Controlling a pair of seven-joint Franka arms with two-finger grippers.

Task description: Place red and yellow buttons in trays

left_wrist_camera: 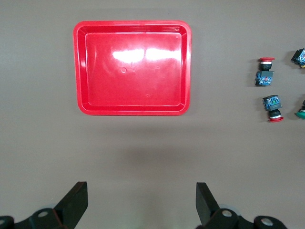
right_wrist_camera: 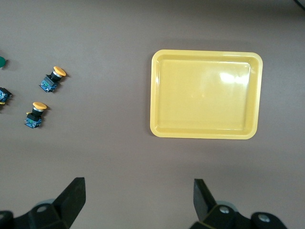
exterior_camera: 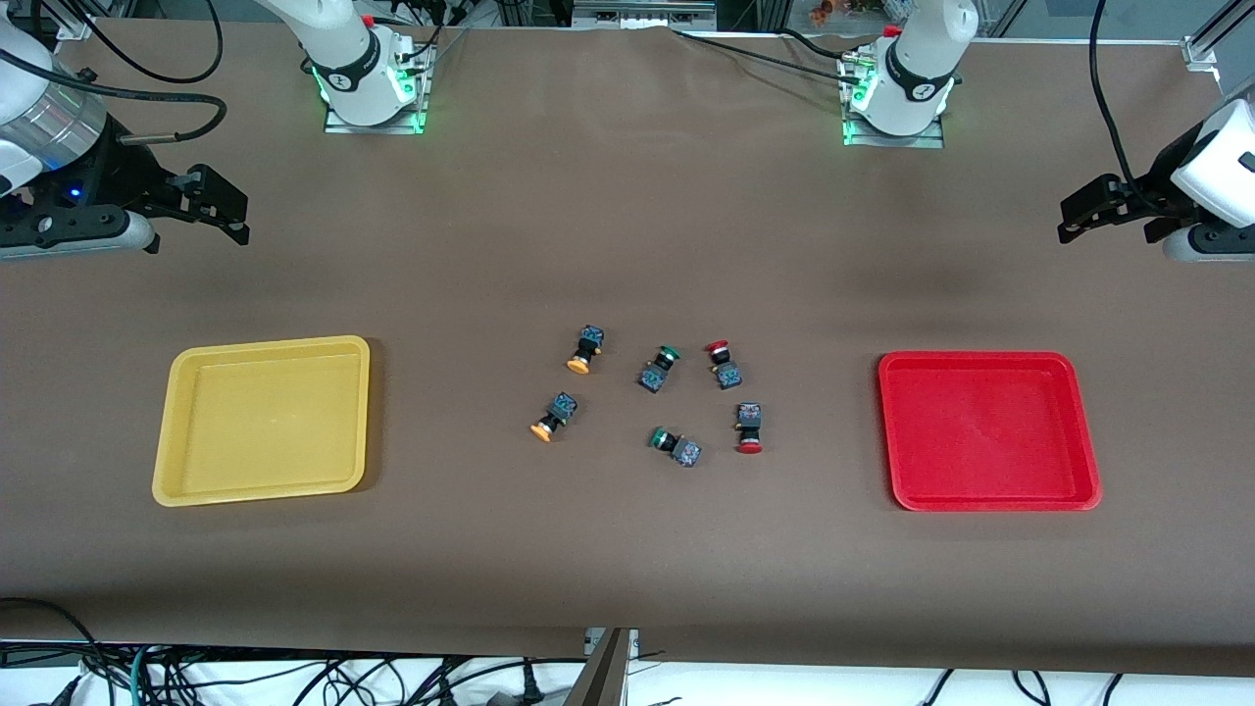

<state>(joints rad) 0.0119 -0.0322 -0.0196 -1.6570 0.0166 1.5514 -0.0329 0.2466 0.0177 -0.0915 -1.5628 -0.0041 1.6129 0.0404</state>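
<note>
Two yellow-capped buttons (exterior_camera: 584, 350) (exterior_camera: 554, 417) and two red-capped buttons (exterior_camera: 724, 363) (exterior_camera: 749, 428) lie on their sides at the table's middle. The yellow tray (exterior_camera: 270, 345) lies toward the right arm's end and holds nothing. The red tray (exterior_camera: 980, 358) lies toward the left arm's end and holds nothing. My right gripper (exterior_camera: 227, 208) hangs open and empty above the table near the yellow tray (right_wrist_camera: 205, 53). My left gripper (exterior_camera: 1079, 214) hangs open and empty near the red tray (left_wrist_camera: 133, 24). The wrist views show the yellow buttons (right_wrist_camera: 52, 78) and the red buttons (left_wrist_camera: 265, 72).
Two green-capped buttons (exterior_camera: 660, 369) (exterior_camera: 677, 446) lie among the red and yellow ones. The brown tabletop (exterior_camera: 627, 549) stretches between the trays and its front edge. Cables hang below that edge.
</note>
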